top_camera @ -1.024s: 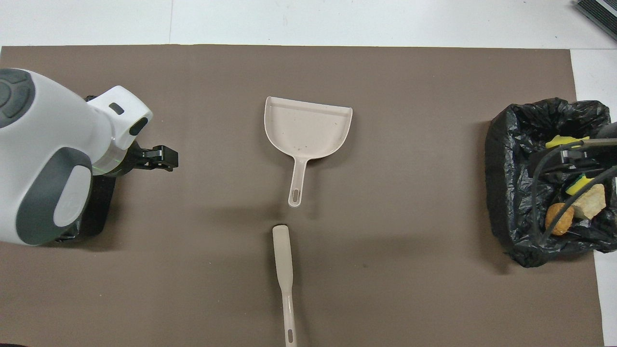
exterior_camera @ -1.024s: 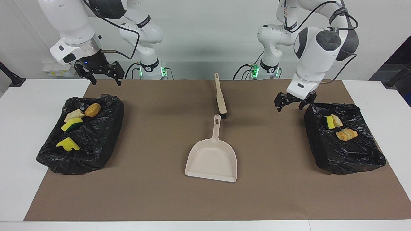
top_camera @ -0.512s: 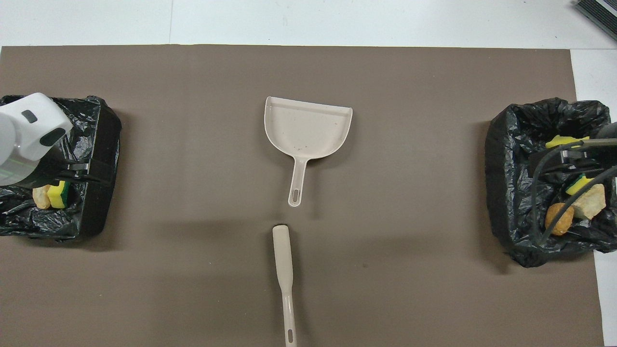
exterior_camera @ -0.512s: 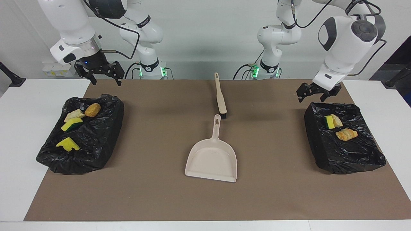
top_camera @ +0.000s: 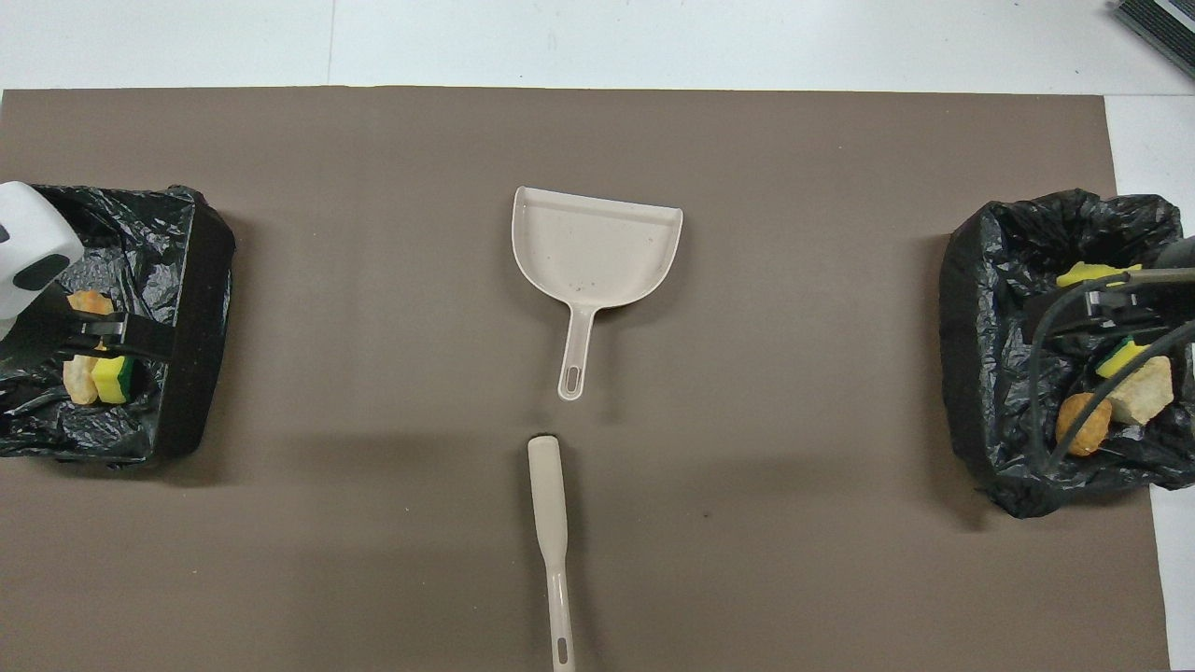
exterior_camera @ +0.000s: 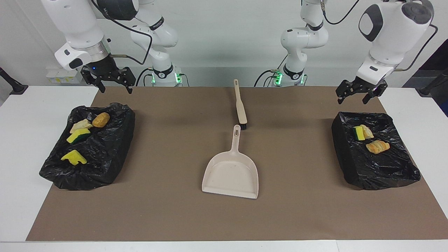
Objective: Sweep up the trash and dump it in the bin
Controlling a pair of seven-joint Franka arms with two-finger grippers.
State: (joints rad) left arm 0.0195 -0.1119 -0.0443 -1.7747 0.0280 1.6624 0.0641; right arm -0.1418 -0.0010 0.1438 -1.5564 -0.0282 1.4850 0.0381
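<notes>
Seven scraps of trash (exterior_camera: 377, 146) binned — dustpan (exterior_camera: 231, 175) apart.

Light: bright, even, from overhead | Shadows: soft, faint beneath left gripper (exterior_camera: 357, 93) | Glare: sheen on bin liner (exterior_camera: 392, 164) | Focus: sharp

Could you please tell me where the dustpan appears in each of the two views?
Facing view: the dustpan lies at mid-picture, low, handle pointing up toward the robots.
Overhead view: the dustpan lies above centre, handle pointing down.
Shared landmark: the brush, just off the handle's tip.
</notes>
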